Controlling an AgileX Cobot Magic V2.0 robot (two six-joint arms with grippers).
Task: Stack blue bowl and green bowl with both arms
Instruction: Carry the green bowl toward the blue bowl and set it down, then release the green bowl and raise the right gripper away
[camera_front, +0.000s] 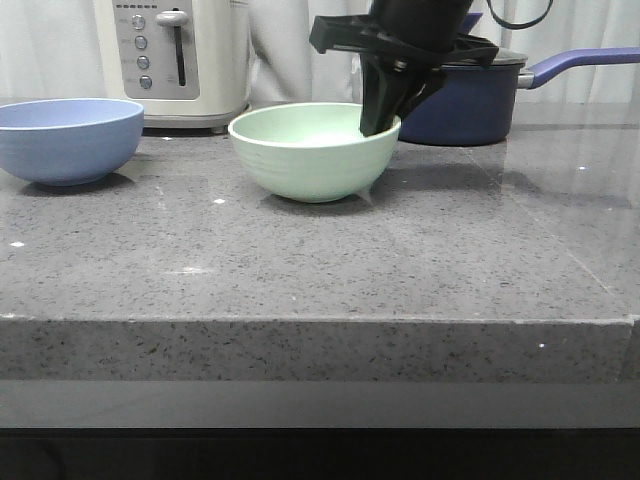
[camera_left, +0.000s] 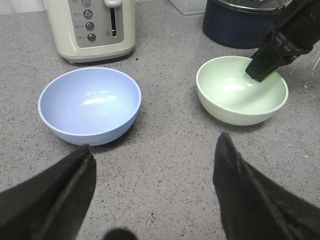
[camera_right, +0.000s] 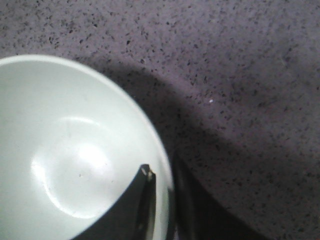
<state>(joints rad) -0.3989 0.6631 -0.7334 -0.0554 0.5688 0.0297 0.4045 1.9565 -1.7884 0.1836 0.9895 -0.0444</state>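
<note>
The green bowl (camera_front: 310, 160) stands upright at the middle of the counter; it also shows in the left wrist view (camera_left: 235, 100) and the right wrist view (camera_right: 60, 150). My right gripper (camera_front: 380, 120) comes down on its right rim, one finger inside and one outside, opening at the rim (camera_right: 162, 169); the left wrist view shows it too (camera_left: 260, 72). The blue bowl (camera_front: 65, 140) stands empty at the far left (camera_left: 90, 105). My left gripper (camera_left: 155, 150) is open and empty, above bare counter in front of both bowls.
A cream toaster (camera_front: 175, 60) stands behind the blue bowl. A dark navy lidded saucepan (camera_front: 470, 95) stands close behind the green bowl, its handle pointing right. The counter's front edge (camera_front: 320, 320) is near the camera.
</note>
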